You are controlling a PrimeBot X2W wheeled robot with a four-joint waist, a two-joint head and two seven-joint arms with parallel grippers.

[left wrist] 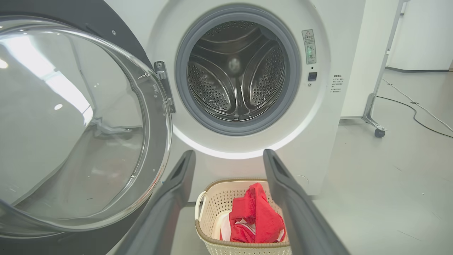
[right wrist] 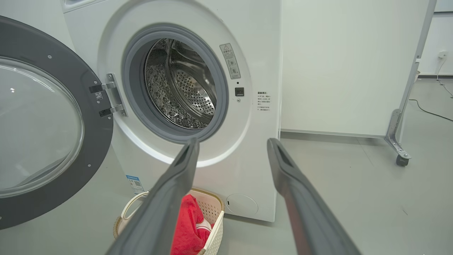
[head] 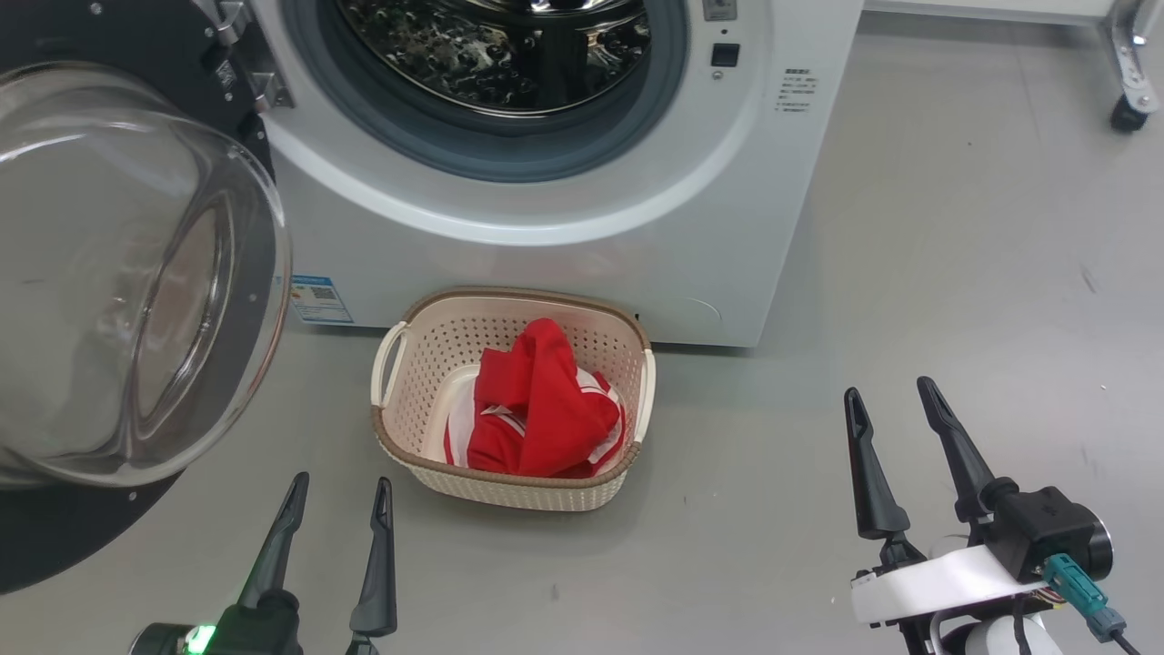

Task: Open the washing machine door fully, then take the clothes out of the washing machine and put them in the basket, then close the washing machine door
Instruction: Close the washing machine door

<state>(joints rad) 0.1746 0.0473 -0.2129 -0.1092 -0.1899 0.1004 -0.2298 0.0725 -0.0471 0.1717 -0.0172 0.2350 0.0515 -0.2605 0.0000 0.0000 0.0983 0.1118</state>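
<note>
1. The left gripper rises in front of the big white front-loading washing machine, well apart from it. Its two long dark fingers point toward the machine front, spread wide, with nothing between them.
2. The right gripper hangs off the machine's right front corner over bare floor. Its fingers are also aimed toward the machine, and its jaws are wide apart and empty.
3. The large round door, with its glossy black rim and bulging clear glass bowl, is swung wide on the hinge at the machine's left. Its inner face and bowl are turned outward, away from the machine front.
4. The round grey-gasketed port is uncovered, and the perforated steel drum shows bare metal behind it.
5. The small cream rectangular plastic basket, with perforated sides and a brown woven-look rim, sits on the floor just in front of the machine's foot, below the port. Its long side runs roughly parallel to the machine front, with a handle at each end.
6. The bright red clothes with white stripes lie bunched inside the basket, their peak rising toward the machine.
7. The grey floor lies open to the machine's right, as far as a wheeled metal frame leg. On the machine's left the door's lower rim reaches out beside the left gripper, whose fingers are near the basket's near-left corner.
</note>
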